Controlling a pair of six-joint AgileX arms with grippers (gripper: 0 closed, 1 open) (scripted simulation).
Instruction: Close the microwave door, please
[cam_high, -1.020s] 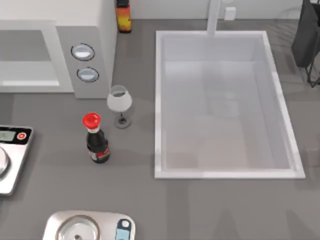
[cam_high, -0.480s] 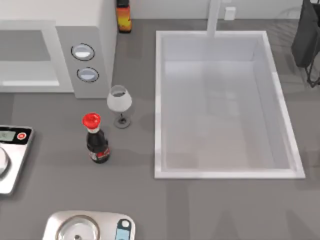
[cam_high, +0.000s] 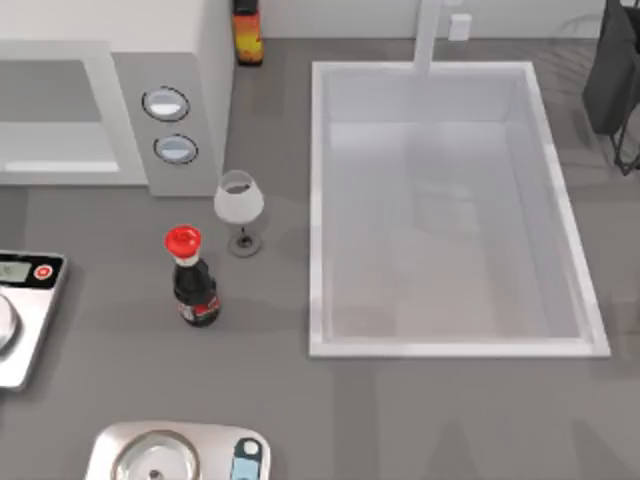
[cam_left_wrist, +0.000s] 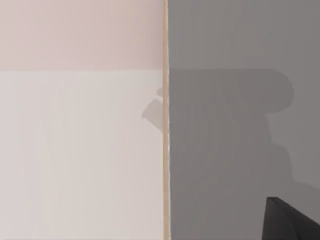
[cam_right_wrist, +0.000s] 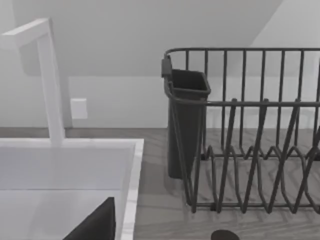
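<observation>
**DOOR NOT YET SHUT: LEFT ARM AT THE SLAB**

Microwave (cam_high: 110, 120) at the table's far left, cavity exposed beside the control strip (cam_high: 170, 125): door judged open.

Door (cam_left_wrist: 80, 150) close up in the left wrist view as a pale slab, thin edge against the grey table. Probably placed so for a push by the left gripper (cam_left_wrist: 290, 222). Open or closed: cannot tell.

Right gripper (cam_right_wrist: 95, 225) parked at the right, over the sink (cam_right_wrist: 132, 190) near the rack (cam_right_wrist: 250, 150), well apart from the door's swing. State likewise impossible to tell.

Bottle (cam_high: 192, 285) and glass (cam_high: 239, 205) just in front of the control strip: possible obstruction.
</observation>
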